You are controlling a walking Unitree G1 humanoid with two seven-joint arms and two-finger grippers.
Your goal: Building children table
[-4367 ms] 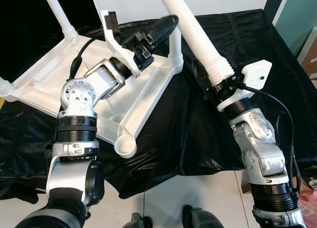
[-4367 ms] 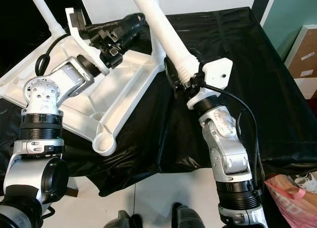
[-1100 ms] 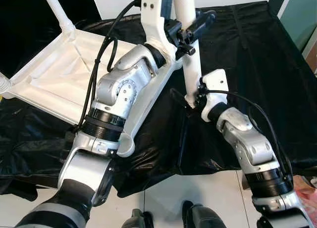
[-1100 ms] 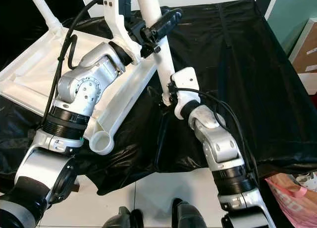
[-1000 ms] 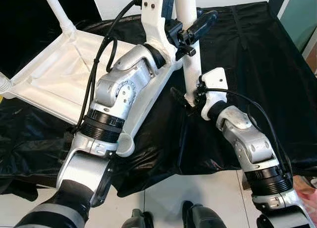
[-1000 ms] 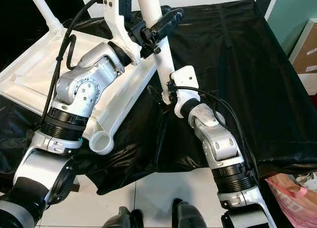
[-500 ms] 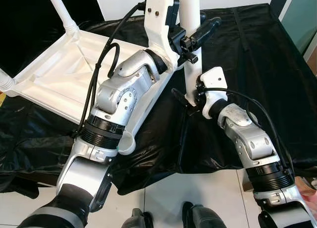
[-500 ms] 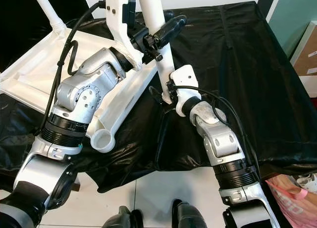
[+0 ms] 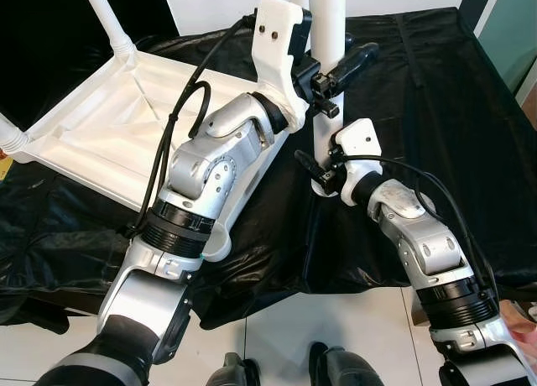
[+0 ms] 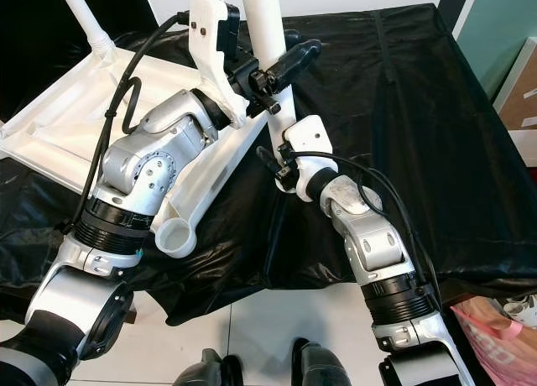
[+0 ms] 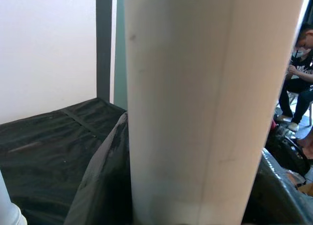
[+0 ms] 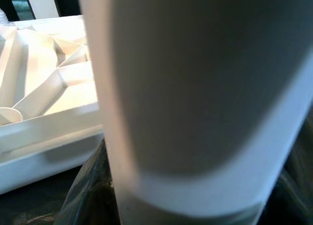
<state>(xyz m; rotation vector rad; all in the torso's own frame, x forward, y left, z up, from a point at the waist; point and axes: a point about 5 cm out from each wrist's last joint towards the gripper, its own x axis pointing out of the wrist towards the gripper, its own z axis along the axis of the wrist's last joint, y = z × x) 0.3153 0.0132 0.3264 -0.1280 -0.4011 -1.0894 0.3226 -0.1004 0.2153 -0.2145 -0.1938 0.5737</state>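
Presently, item one: a long white plastic table leg [image 9: 327,75], a smooth round tube, standing near upright over the black cloth-draped work surface [image 9: 436,109], its lower end held just above the cloth just beside the near edge of the tabletop.

Item two: the white moulded plastic children's tabletop [image 9: 109,134], lying upside down on the cloth with ribbed underside up. Two white legs rise from its far corners, one at [image 9: 105,21]; an open round corner socket [image 10: 172,235] sits empty at its near corner.

Item three: left gripper [image 9: 336,71], its black fingers closed around the upper part of the held leg, which looms large in the left wrist view.

Item four: right gripper [image 9: 323,176], clasping the same leg at its lower end, close to the cloth.

Item five, background: a seated person [image 11: 299,78] visible past the leg in the left wrist view; a pale tiled floor [image 9: 285,344] below the cloth's edge.

Handling note, as a judgement: the leg is held but not yet seated, and the empty near socket looks the likely destination. Keep both grips firm so the tube cannot swing, carry the lower end over that socket, square the leg's axis to the socket's bore before pressing down, and avoid dragging the cloth or nudging the tabletop.
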